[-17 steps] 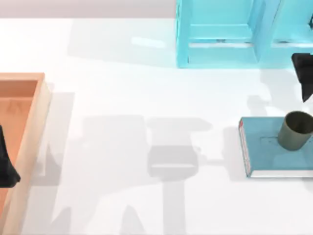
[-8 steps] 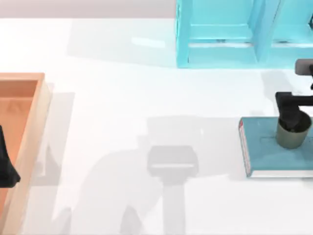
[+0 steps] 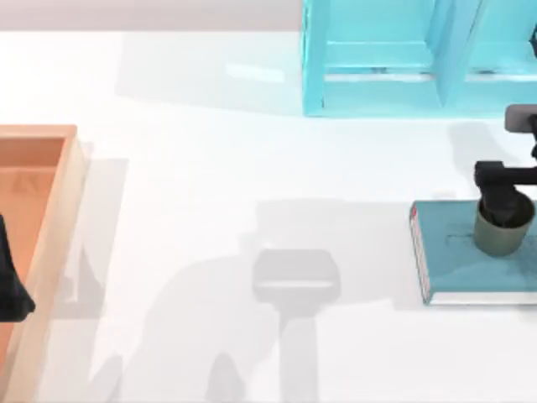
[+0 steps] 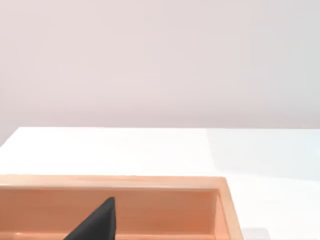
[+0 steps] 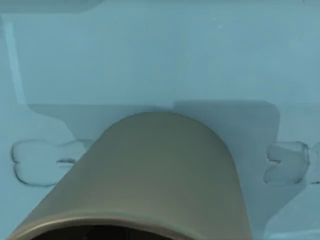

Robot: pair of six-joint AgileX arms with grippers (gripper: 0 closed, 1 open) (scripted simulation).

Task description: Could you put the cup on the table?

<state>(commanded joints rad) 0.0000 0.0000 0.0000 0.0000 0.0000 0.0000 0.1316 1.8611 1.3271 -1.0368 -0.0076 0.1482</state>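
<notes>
The small olive-grey cylindrical cup [image 3: 502,233] on the teal book [image 3: 449,260] looks light, rigid and smooth, best pinched across its rim, where the right gripper [image 3: 502,206] sits, grip unclear.

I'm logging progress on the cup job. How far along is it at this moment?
Early. Done: the right gripper has reached the cup. In hand: it sits at the cup's rim, grip unclear. Left: the cup stands on the teal book, so lifting and setting it on the table remain. The left gripper is parked over the wooden tray.
</notes>
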